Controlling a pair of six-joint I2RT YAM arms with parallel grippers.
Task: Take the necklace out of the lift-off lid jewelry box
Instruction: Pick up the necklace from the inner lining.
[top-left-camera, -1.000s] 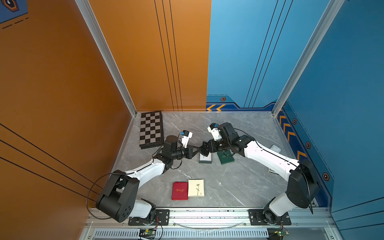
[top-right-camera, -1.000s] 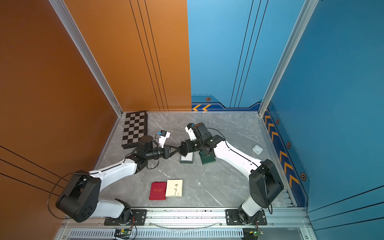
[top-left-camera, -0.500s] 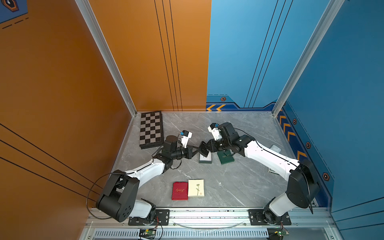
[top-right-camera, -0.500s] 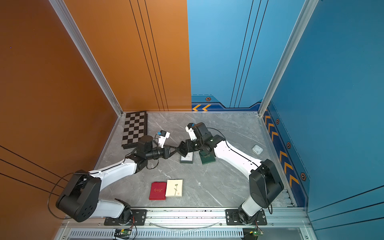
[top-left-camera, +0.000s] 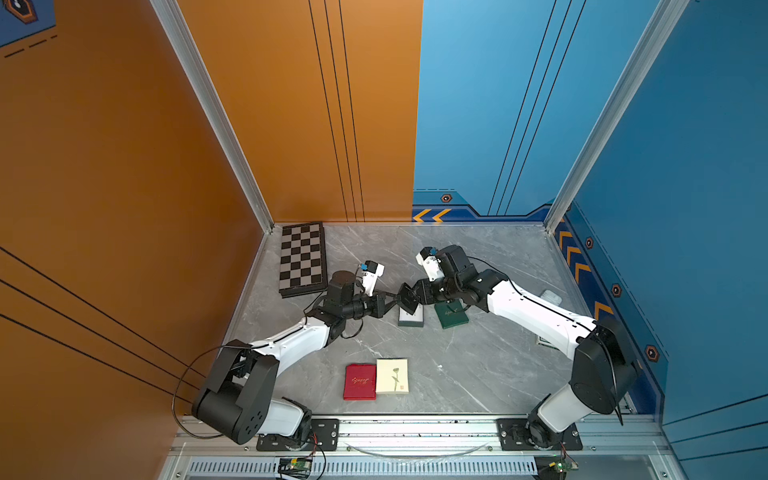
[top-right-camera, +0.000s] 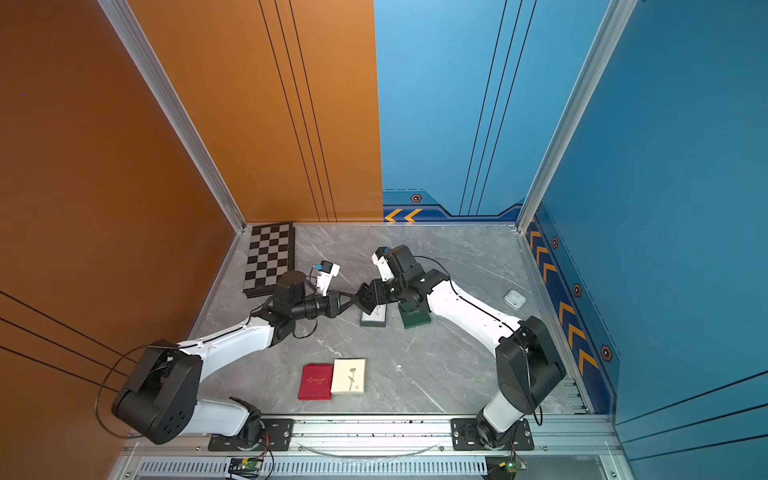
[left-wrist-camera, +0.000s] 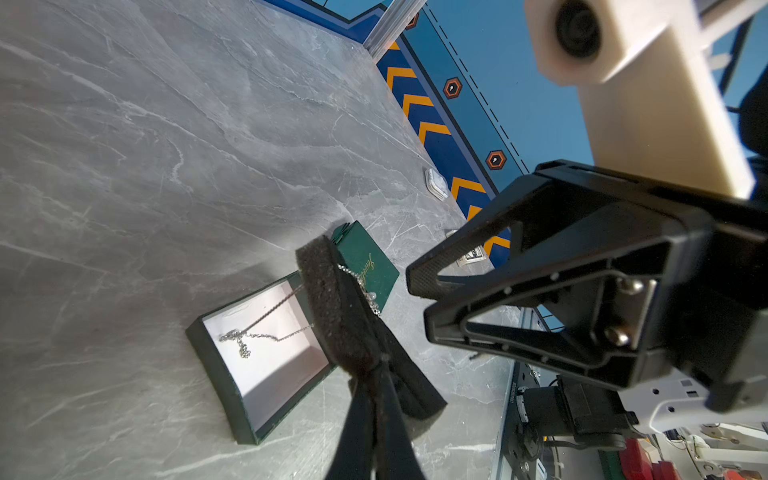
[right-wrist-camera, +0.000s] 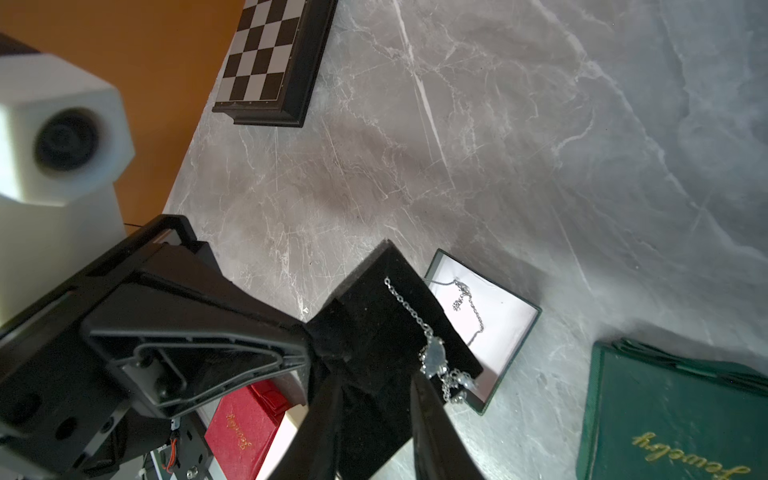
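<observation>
Necklace (right-wrist-camera: 434, 357) half out: pendant and part of the chain draped over black foam pad (right-wrist-camera: 365, 316), rest of the chain trailing into the open box base (right-wrist-camera: 509, 328), bunched on its white floor. Left tool (left-wrist-camera: 376, 370) clamped on the pad's edge, pad raised and tilted over the base. Right tool (right-wrist-camera: 374, 382) jaws apart, facing the pad's necklace side, one finger right by the pendant; touching or not, cannot tell. Base sits on the surface (top-left-camera: 478, 365) under both tool tips. Green lid (top-left-camera: 451, 315) flat just beside the base, on the right tool's side. Chessboard (top-left-camera: 301, 259) behind left tool. Red box (top-left-camera: 359, 381) and cream box (top-left-camera: 392, 376) touching, well apart from both tools.
</observation>
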